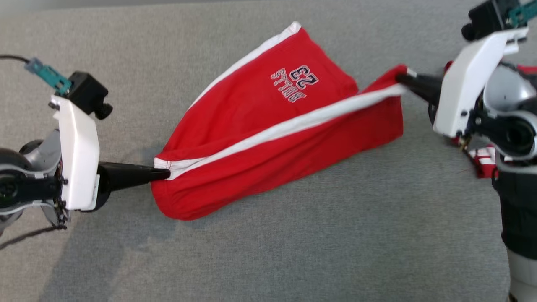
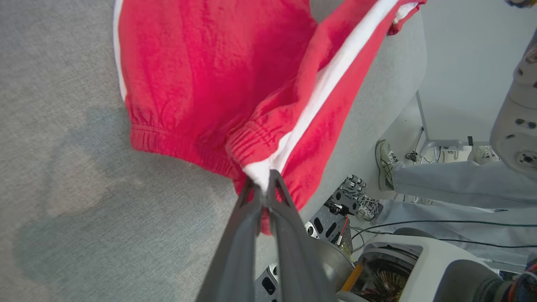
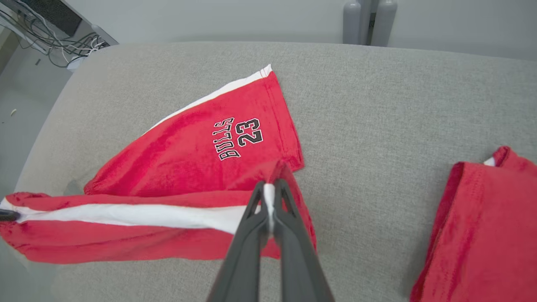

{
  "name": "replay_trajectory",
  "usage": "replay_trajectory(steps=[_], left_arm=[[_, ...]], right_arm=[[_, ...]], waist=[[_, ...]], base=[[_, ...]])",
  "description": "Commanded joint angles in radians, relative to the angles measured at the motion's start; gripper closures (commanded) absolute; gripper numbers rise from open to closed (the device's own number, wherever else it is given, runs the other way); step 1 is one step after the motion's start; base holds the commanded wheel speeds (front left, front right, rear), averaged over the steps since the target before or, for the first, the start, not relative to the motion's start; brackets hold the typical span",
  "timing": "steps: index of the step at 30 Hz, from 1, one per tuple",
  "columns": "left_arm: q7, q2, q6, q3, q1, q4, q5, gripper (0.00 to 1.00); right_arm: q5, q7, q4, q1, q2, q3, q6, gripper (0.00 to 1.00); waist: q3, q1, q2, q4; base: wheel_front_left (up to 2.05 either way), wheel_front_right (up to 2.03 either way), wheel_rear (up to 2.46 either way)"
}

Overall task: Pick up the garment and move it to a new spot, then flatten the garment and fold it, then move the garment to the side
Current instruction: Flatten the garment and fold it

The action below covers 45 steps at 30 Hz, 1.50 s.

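Right tool (image 3: 269, 188) grips shorts (image 3: 201, 142); its view reveals another red garment (image 3: 474, 226).

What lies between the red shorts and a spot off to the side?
The left tool and right tool are shut on the shorts, nothing between. On the robot's right, another red garment lies on the grey surface, occupying that side.

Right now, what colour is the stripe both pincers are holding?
White stripe on red shorts; head view shows it best.

Left pincer (image 1: 165, 173) clamped, tip pointing inward; right pincer (image 1: 400, 78) likewise, arms apart.
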Motion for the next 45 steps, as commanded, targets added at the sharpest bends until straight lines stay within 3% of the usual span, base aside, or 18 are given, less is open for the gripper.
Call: replay_trajectory(steps=[1, 6, 16, 27, 36, 37, 38, 39, 40, 41, 42, 45], left_arm=[[0.019, -0.007, 0.0, 0.009, -0.02, 0.008, -0.018, 1.0], [0.11, -0.037, 0.0, 0.047, -0.078, 0.058, -0.061, 1.0], [0.131, -0.111, 0.0, 0.142, -0.132, 0.176, -0.075, 1.0], [0.157, -0.156, 0.0, 0.198, -0.115, 0.187, -0.035, 1.0], [0.173, -0.174, 0.0, 0.229, -0.104, 0.201, 0.005, 1.0], [0.177, -0.175, 0.0, 0.231, -0.101, 0.202, 0.01, 1.0], [0.172, -0.175, 0.0, 0.235, -0.099, 0.203, 0.015, 0.96], [0.171, -0.177, 0.0, 0.237, -0.096, 0.206, 0.021, 0.66], [0.172, -0.18, 0.0, 0.24, -0.092, 0.208, 0.027, 0.53], [0.172, -0.182, 0.0, 0.244, -0.089, 0.208, 0.03, 0.17], [0.17, -0.183, 0.0, 0.247, -0.086, 0.209, 0.035, 0.0], [0.172, -0.184, 0.0, 0.256, -0.081, 0.213, 0.046, 0.0]], right_arm=[[-0.015, -0.012, 0.018, -0.032, 0.001, -0.003, 0.0, 1.0], [-0.064, -0.07, 0.127, -0.18, 0.018, 0.009, 0.0, 1.0], [-0.157, -0.214, 0.375, -0.404, 0.015, 0.05, 0.0, 1.0], [-0.201, -0.423, 0.572, -0.532, 0.014, 0.118, 0.0, 1.0], [-0.198, -0.517, 0.709, -0.591, 0.019, 0.166, 0.0, 1.0], [-0.196, -0.528, 0.719, -0.596, 0.019, 0.171, 0.0, 0.76], [-0.192, -0.54, 0.733, -0.6, 0.019, 0.175, 0.0, 0.53], [-0.183, -0.55, 0.747, -0.601, 0.023, 0.176, 0.0, 0.0], [-0.167, -0.559, 0.758, -0.601, 0.03, 0.176, 0.0, 0.0], [-0.154, -0.568, 0.769, -0.603, 0.037, 0.175, 0.0, 0.0], [-0.143, -0.574, 0.778, -0.602, 0.041, 0.181, 0.0, 0.0], [-0.122, -0.596, 0.802, -0.597, 0.043, 0.204, 0.0, 0.0]], waist=[[0.055, 0.0, 0.0, 0.032], [0.114, 0.0, 0.0, 0.063], [0.196, 0.0, 0.0, 0.113], [0.248, 0.0, 0.0, 0.145], [0.263, 0.0, 0.0, 0.151], [0.264, 0.0, 0.0, 0.151], [0.264, 0.0, 0.0, 0.15], [0.262, 0.0, 0.0, 0.149], [0.26, 0.0, 0.0, 0.148], [0.258, 0.0, 0.0, 0.147], [0.253, 0.0, 0.0, 0.145], [0.231, 0.0, 0.0, 0.139]], base=[[0.0, 0.0, 0.0], [0.0, 0.0, 0.0], [0.0, 0.0, 0.0], [0.0, 0.0, 0.0], [0.0, 0.0, 0.0], [0.0, 0.0, 0.0], [0.0, 0.0, 0.0], [0.0, 0.0, 0.0], [0.0, 0.0, 0.0], [0.0, 0.0, 0.0], [0.0, 0.0, 0.0], [0.0, 0.0, 0.0]])
